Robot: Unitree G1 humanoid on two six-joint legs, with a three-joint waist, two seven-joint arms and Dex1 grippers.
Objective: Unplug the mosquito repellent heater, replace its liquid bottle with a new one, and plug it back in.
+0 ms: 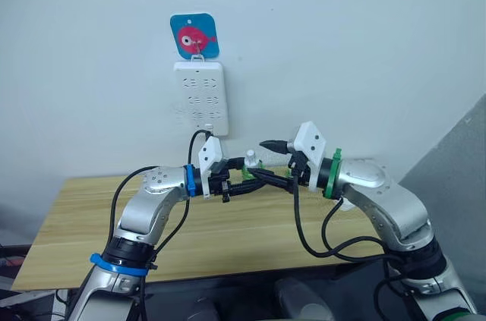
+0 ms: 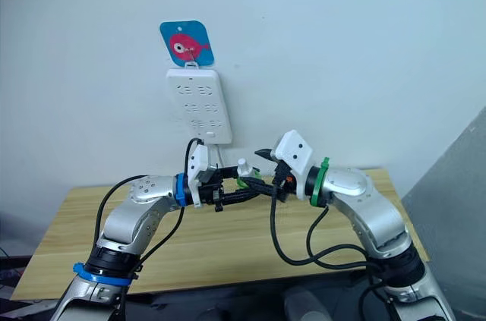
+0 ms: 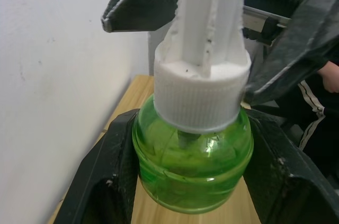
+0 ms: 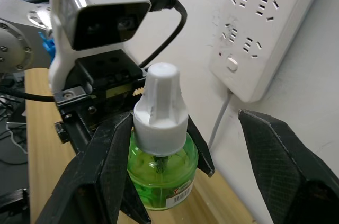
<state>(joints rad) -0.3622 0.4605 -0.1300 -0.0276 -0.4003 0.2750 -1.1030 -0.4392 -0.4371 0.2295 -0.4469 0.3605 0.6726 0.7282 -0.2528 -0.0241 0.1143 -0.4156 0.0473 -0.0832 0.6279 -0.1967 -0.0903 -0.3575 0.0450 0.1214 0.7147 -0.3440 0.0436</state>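
Holding: the left end effector [image 4: 153, 155] clamps the body of the new one, a small squat translucent green bottle with a white ribbed screw cap [image 3: 193, 150], its two black fingers [image 3: 100, 181] pressed against opposite sides of the green glass.
Bottle position: raised above the light wooden tabletop [image 1: 250, 237], upright, just in front of the wall and below the tall white multi-socket power strip [image 1: 200, 96].
Right end effector: the right end effector [image 4: 175, 166] is spread wide, one black finger on each side of the white cap, not yet touching it as far as can be seen.
Step in hand: most likely removing the cap so the bottle can go into the heater.
How to do it well: centre the right fingers on the ribbed band of the cap, close squarely, then twist while the left grip stays firm on the body; keep the bottle upright so no liquid spills.
Arm pose: both forearms are bent inward at chest height, wrists meeting in the middle over the tabletop.
Wall detail: a blue card with a pink fish [image 1: 194, 36] hangs above the strip.
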